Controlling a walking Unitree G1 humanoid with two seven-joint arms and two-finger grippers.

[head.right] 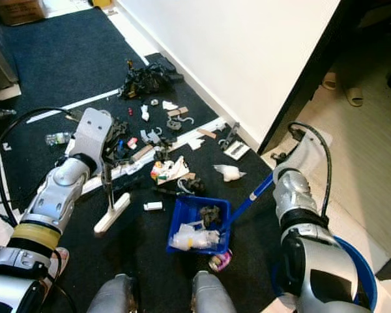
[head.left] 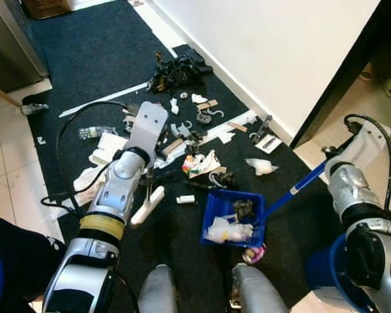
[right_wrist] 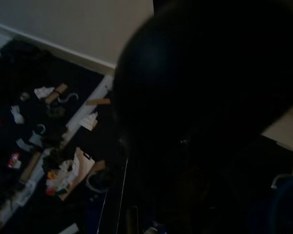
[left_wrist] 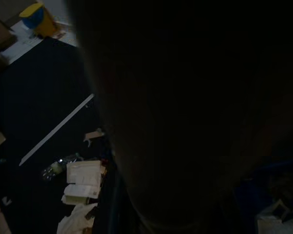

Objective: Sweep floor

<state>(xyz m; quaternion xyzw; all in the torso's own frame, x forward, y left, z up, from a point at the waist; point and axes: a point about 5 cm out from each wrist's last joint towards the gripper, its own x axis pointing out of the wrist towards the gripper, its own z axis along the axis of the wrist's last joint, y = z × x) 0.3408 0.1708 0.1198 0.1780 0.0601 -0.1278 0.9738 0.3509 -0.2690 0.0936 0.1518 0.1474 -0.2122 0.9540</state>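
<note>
Litter lies scattered over the dark carpet (head.left: 98,52): paper scraps (head.left: 202,163), white hooks (head.left: 215,116), a crumpled bag (head.left: 260,167) and a black tangle (head.left: 176,68) by the wall. My left gripper (head.right: 109,160) is shut on the thin dark handle of a brush. Its white head (head.left: 146,205) rests on the carpet left of the dustpan. My right gripper (head.left: 327,163) is shut on the long blue handle (head.left: 300,186) of a blue dustpan (head.left: 216,203). The pan sits in front of my feet and holds white and dark scraps. Both wrist views are mostly dark.
A blue bin (head.right: 365,277) stands at my right side. A small can (head.left: 254,254) lies by the pan's near edge. A long white strip (head.left: 104,100) and a plastic bottle (head.left: 94,132) lie on the left. The white wall (head.left: 267,45) runs along the right, with a doorway beyond it.
</note>
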